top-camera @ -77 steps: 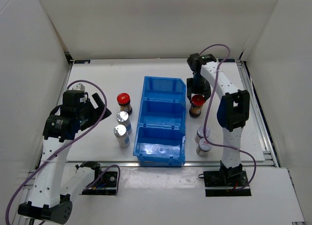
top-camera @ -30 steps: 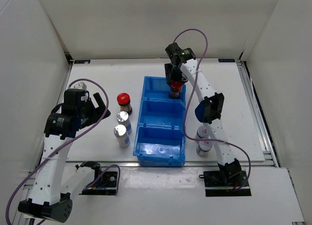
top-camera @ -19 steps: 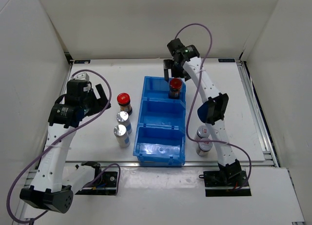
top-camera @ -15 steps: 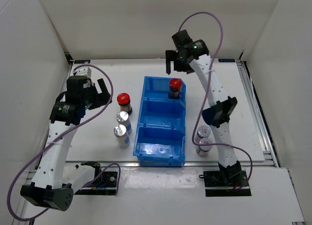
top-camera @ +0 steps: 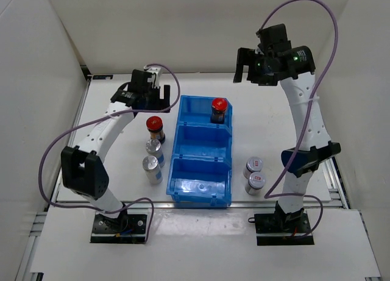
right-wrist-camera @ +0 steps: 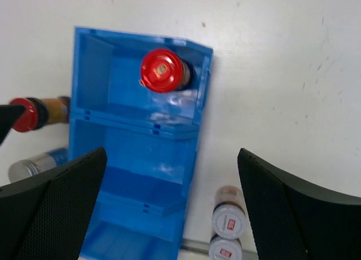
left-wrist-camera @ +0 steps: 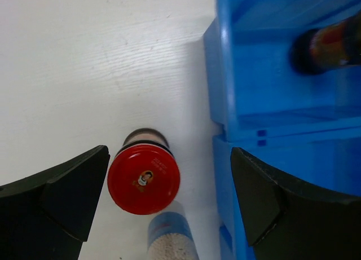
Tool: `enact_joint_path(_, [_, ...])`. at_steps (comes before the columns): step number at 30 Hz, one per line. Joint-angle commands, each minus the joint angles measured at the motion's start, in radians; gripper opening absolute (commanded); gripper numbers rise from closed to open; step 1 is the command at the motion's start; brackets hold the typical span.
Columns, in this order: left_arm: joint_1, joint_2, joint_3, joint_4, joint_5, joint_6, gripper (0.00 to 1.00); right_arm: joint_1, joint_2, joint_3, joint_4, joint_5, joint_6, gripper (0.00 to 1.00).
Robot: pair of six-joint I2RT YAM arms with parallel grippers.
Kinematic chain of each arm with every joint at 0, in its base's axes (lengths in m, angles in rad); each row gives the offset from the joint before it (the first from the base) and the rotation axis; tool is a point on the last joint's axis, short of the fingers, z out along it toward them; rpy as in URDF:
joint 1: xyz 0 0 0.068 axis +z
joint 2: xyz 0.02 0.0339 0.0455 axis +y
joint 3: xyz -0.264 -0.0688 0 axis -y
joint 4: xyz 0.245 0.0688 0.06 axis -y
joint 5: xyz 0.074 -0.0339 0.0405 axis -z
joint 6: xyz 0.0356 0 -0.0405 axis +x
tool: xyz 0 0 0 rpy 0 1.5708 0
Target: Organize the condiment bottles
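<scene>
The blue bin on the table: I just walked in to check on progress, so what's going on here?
One red-capped bottle stands in the far compartment of the blue bin; the other compartments are empty. The right gripper hangs open above, holding nothing. The left gripper hovers open over the second red-capped bottle, left of the bin. Two plain silver-topped bottles stand there too, two red-marked bottles on the right.

The white counter (top-camera: 274, 128) carries a blue three-compartment bin (top-camera: 200, 199) at the centre of the frame, its length running top to bottom. Left of it, upright in a column, stand a red-capped dark brown bottle (top-camera: 154, 125), an upper silver-topped bottle (top-camera: 153, 148) and a lower silver-topped bottle (top-camera: 150, 166). Right of the bin's lower end, an upper red-marked silver-capped bottle (top-camera: 253, 166) and a lower red-marked silver-capped bottle (top-camera: 256, 181) stand just beside each other.
</scene>
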Motion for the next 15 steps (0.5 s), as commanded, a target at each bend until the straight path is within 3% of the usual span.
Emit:
enact_joint_path(1, [0.003,-0.003,0.055,-0.042,-0.081,0.012,0.99,-0.014,-0.024,-0.101,-0.283,-0.064,0.001,1.00])
enact_joint_path(7, [-0.006,0.009,0.023,-0.083,-0.140,-0.049,0.99,-0.087,-0.099,-0.251,-0.274,-0.102,-0.010,1.00])
enact_joint_path(15, [-0.006,0.027,-0.043,-0.122,-0.132,-0.132,0.99,-0.087,-0.193,-0.402,-0.255,-0.092,-0.019,1.00])
